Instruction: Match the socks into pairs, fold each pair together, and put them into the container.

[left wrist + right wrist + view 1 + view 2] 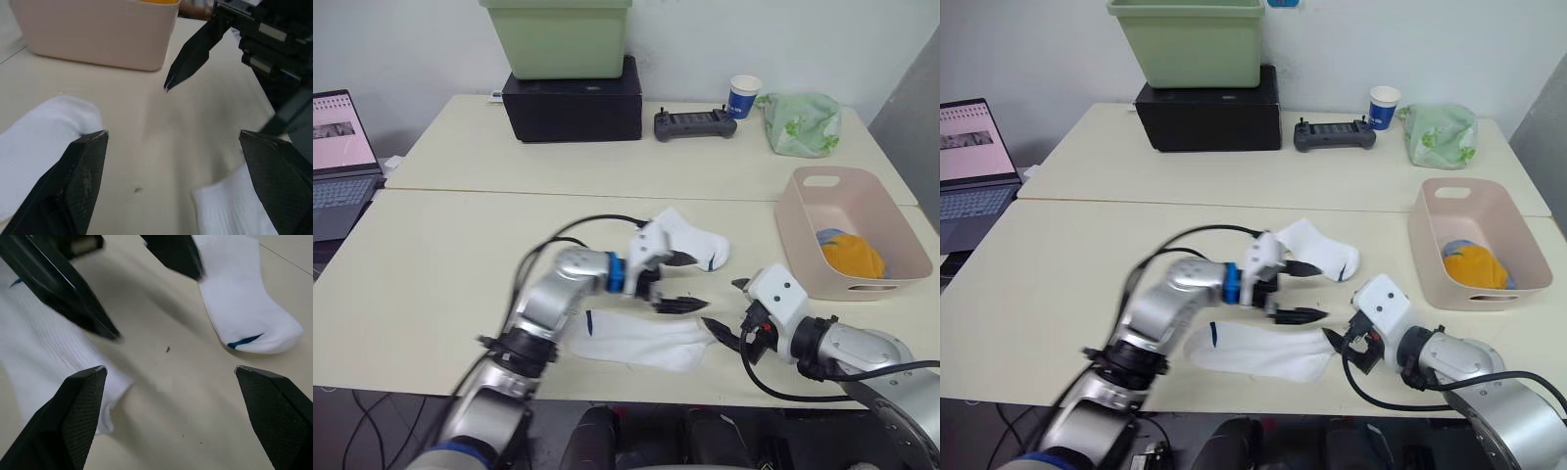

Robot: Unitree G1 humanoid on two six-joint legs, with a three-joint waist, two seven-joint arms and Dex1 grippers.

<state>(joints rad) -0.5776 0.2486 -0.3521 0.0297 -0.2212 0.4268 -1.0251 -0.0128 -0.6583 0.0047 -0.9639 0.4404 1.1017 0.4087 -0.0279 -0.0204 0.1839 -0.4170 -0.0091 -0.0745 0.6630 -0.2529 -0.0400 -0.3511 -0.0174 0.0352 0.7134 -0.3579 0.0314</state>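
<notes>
The task stood roughly two thirds done, by my reading. The pale pink container (813, 257) sat at the right edge of the surface (450, 274) with a mustard-orange bundle (853, 255) inside it and a sliver of light blue (829, 236) showing behind that; I took these for the orange and blue pairs, though the basket wall hid enough that I could not tell whether each was truly folded as a pair.

What was left was the white pair. One white sock (1258, 351) lay flat along the near edge, its dark blue mark toward the left end. The other white sock (1324, 251) lay just beyond it, nearer the middle of the surface, partly under the left arm. The two were near each other but apart, neither stacked nor folded.

Both arms hung over the gap between them. The left end effector (677, 282) had its fingers spread wide and held nothing; one finger lay close by the far sock's toe. The right end effector (729, 308), close to the flat sock's cuff end, was likewise spread and empty. Matching, folding and dropping in the last pair all remained.

The surface was two cream tabletops pushed together, with a seam running across. Along the far edge stood a green tub (558, 37) on a black box (573, 103), then a dark handheld controller (694, 123), a blue-and-white paper cup (743, 96) and a green-and-white cloth bundle (799, 123). An open laptop (340, 157) sat off the left edge, and a plain pale wall closed the room behind.
</notes>
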